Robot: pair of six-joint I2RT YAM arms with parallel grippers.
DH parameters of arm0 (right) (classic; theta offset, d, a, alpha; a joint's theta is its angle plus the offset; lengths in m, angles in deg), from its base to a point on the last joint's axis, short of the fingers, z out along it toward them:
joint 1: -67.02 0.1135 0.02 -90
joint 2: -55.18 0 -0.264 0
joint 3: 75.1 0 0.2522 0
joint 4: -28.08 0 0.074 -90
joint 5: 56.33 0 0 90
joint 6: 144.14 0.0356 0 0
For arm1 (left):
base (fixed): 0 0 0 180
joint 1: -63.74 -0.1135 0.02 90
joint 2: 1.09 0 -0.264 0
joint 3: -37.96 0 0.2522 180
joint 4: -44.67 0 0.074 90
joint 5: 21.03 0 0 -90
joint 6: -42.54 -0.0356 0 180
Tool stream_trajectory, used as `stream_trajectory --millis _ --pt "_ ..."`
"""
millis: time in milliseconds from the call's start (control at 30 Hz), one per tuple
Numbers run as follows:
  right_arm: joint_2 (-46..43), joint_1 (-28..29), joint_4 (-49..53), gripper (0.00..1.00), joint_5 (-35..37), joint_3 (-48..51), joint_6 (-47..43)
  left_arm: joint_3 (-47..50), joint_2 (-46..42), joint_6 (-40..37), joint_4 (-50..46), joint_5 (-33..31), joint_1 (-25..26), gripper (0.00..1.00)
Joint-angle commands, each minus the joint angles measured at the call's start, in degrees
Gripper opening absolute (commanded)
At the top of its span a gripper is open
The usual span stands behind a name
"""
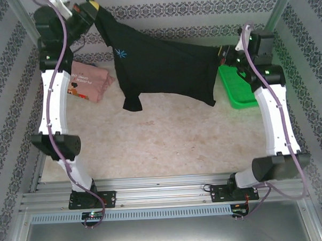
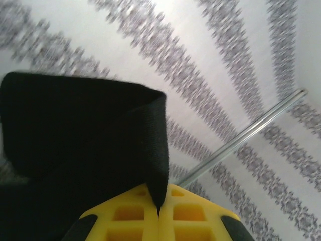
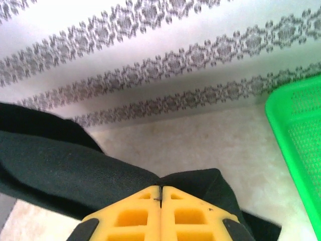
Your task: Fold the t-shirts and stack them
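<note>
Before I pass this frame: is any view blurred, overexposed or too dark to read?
Top external: sharp and evenly lit, though the black t-shirt is a near featureless dark shape. Left wrist: the patterned wall is smeared with blur, the cloth weave at the left gripper crisp. Right wrist: mostly sharp; the green basket is glaringly saturated.

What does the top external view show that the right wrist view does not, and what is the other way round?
Top external view: the whole black t-shirt hanging stretched between the left gripper and the right gripper, and the pink t-shirt lying on the table at the left.
Right wrist view: close up, the yellow fingers shut on a fold of the black cloth.
Shared: the black t-shirt, the green basket, the beige table and the patterned wall.
</note>
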Motion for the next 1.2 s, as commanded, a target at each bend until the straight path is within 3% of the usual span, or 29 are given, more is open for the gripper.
stream_trajectory --millis 0,67,200,333,500,633,867,967,1067,1167 --pt "-5.88 -0.29 -0.76 0.0 -4.62 10.29 -2.52 18.63 -13.64 -5.13 0.42 -1.84 0.14 0.0" --pt "-10.11 -0.21 -0.84 0.0 -7.33 18.3 -1.9 34.06 -21.93 -4.46 -0.52 -4.32 0.13 0.0" --pt "-18.99 0.06 -0.68 0.0 -8.35 37.68 1.22 68.16 -38.87 3.88 1.7 -8.27 0.52 0.0" --pt "-24.15 0.19 2.54 0.0 -10.43 52.09 4.47 87.48 -52.21 6.19 -4.07 -13.1 2.83 0.0" --pt "-25.05 0.41 3.83 0.0 -13.02 59.62 7.68 95.97 -59.48 5.31 -12.31 -16.75 3.47 0.0" --pt "-16.74 0.46 7.41 0.0 -12.2 57.2 6.92 99.22 -59.39 6.51 -12.84 -17.46 4.15 0.0" --pt "-7.51 0.45 6.31 0.04 -2.0 53.53 5.3 101.63 -55.76 7.2 -10.68 -17.58 5.36 0.0" --pt "-3.33 0.93 2.54 0.08 -3.56 49.91 4.87 102.33 -55.59 7.23 -10.07 -17.82 5.56 0.0" --pt "3.09 4.18 3.7 0.14 -4.02 43.15 3.3 102.47 -55.22 6.64 -10.43 -18.3 5.67 0.0" --pt "7.78 8.35 3.37 0.33 -6.09 39.61 3.54 103.16 -54.88 6.17 -10.59 -18.6 5.72 0.0"
